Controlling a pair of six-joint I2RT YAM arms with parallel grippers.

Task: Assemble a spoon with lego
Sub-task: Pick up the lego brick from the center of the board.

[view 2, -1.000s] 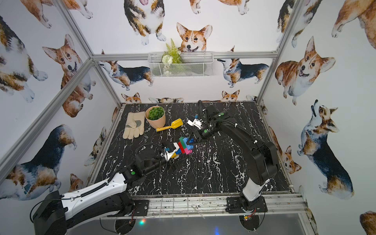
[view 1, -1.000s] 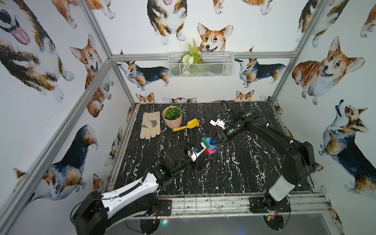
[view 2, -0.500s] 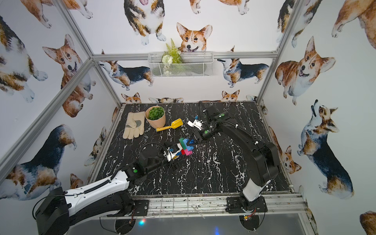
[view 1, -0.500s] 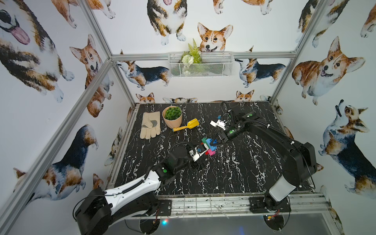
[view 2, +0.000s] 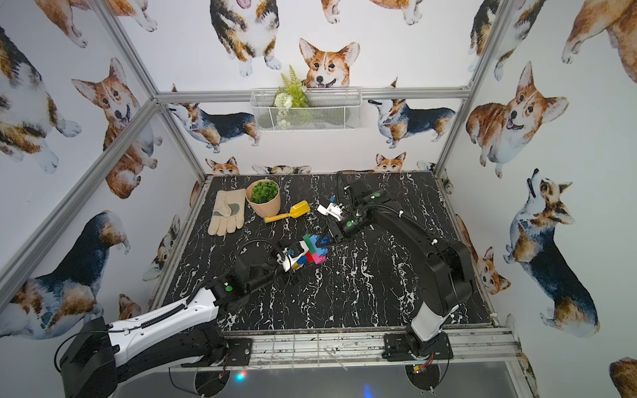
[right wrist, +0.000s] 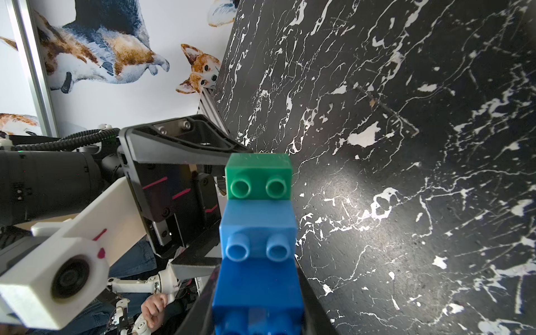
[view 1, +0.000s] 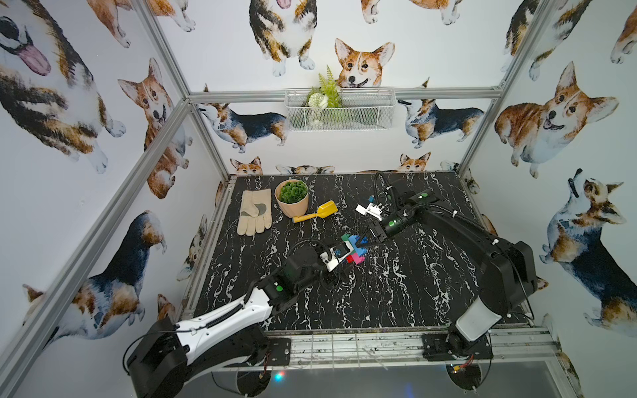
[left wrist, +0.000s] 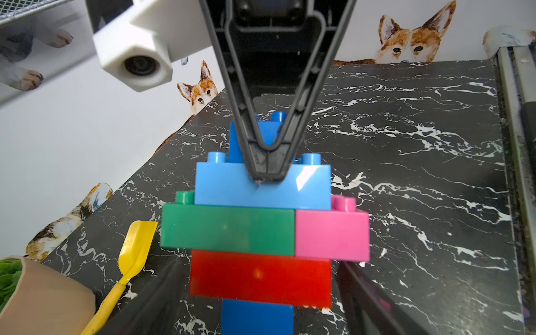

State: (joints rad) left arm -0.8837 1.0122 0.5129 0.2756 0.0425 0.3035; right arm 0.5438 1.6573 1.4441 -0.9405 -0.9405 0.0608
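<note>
The spoon (view 1: 353, 249) (view 2: 312, 249) is a stack of lego bricks: dark blue on top, then light blue (left wrist: 261, 185), green (left wrist: 229, 229) beside pink (left wrist: 330, 235), red (left wrist: 261, 275) and a dark blue handle brick (left wrist: 258, 316). My right gripper (view 1: 360, 246) (view 2: 319, 244) is shut on its top end. One finger (left wrist: 266, 171) lies on the light blue face, and its fingers (right wrist: 310, 307) flank the dark blue brick (right wrist: 256, 290). My left gripper (view 1: 346, 263) (view 2: 303, 265) (left wrist: 261, 275) is open, with a finger close beside each end of the red brick.
At the back left of the black marble table (view 1: 396, 299) lie a beige glove (view 1: 255, 213), a potted green plant (view 1: 293, 203) and a yellow toy shovel (view 1: 315, 213). A wire basket (view 1: 339, 110) hangs on the back wall. An aluminium rail (view 1: 344, 341) runs along the front edge.
My left gripper has moved slightly forward at the spoon. The right gripper has kept its hold in much the same place.
</note>
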